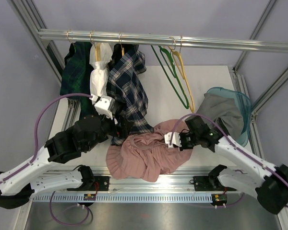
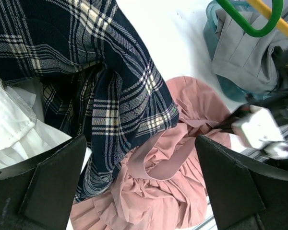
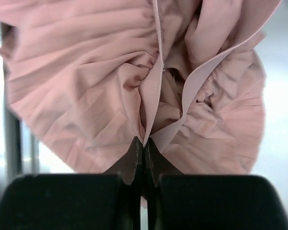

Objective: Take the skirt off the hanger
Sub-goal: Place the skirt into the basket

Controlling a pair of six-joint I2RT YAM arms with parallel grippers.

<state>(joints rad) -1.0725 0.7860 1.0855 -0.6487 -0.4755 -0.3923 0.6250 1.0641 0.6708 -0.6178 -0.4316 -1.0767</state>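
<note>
Pinching the pink skirt by its waistband, right hand keeps it bunched at the desk's near edge, off-hanger; left hand released, idle beside the plaid skirt.

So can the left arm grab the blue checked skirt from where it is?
Probably yes. The left end effector is open, and the checked skirt hangs right in front of it with nothing between. The pink skirt lies lower, out of the way.
</note>
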